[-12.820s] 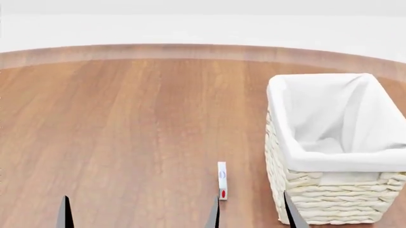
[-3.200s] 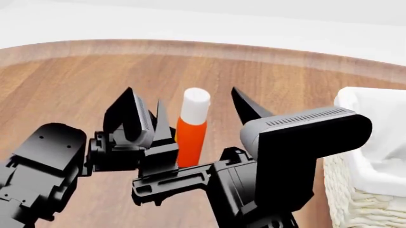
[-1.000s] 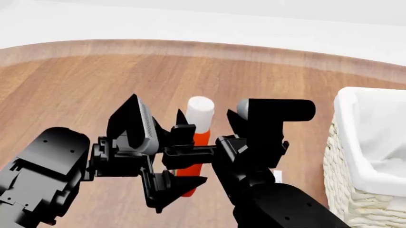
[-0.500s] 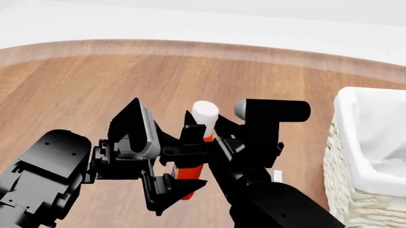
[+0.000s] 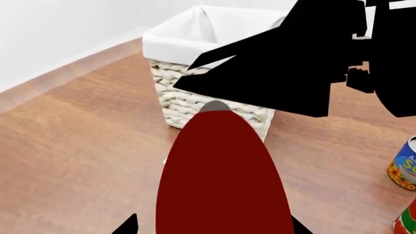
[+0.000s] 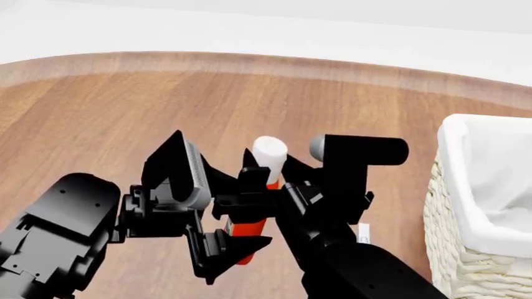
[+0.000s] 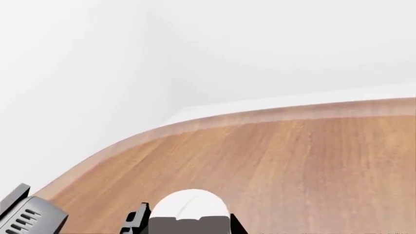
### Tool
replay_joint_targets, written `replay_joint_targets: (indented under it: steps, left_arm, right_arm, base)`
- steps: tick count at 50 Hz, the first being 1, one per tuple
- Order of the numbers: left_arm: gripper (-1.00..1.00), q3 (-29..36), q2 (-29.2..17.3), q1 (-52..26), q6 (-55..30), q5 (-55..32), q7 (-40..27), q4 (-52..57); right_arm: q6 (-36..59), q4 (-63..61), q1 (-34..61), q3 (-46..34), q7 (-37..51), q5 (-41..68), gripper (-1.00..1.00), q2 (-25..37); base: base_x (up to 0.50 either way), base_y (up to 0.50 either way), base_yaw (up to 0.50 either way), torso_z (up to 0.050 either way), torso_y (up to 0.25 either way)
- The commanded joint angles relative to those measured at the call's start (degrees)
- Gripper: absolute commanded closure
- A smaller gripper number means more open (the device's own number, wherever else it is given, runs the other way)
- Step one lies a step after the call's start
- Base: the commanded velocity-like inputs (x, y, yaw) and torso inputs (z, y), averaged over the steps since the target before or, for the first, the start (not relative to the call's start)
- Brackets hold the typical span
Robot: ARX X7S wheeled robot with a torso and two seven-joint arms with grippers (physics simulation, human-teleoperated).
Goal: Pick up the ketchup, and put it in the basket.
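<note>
The ketchup (image 6: 249,225), an orange-red bottle with a white cap (image 6: 268,152), hangs tilted above the wooden table between my two arms. My right gripper (image 6: 271,177) is shut on its neck just below the cap. In the right wrist view the cap (image 7: 188,207) fills the space between the jaws. My left gripper (image 6: 218,208) stands open around the bottle's lower body, whose dark red bottom (image 5: 221,180) lies between the tips with a gap on one side. The basket (image 6: 478,187), cream wicker with a white liner (image 5: 195,44), stands at the right.
A small white-and-red item lies on the table between the arms and the basket. Two cans (image 5: 403,170) (image 5: 407,222) show at the edge of the left wrist view. The right arm (image 5: 305,63) crosses in front of the basket there.
The ketchup's cap has shifted slightly right and lower, and the right gripper's fingers now sit tight on its neck. The left arm has barely moved.
</note>
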Motion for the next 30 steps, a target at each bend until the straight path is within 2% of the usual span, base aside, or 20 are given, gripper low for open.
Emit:
replay_joint_targets:
  steps: [1,30]
  left_arm:
    - [-1.00,-0.86,0.00,0.40,0.15,0.53,-0.37,0.15]
    - [-1.00,-1.56,-0.34,1.12,0.75,3.01,-0.94,0.10]
  right_arm:
    - [-0.28,0.00,0.17,-0.01,-0.39,-1.19,1.00,-0.09]
    - [-4.03,2.83,0.28,4.28,1.19,-1.91,1.00,2.45]
  base:
    - [0.00,0.00,0.00,0.000,0.000]
    - [0.00,0.00,0.00,0.000,0.000]
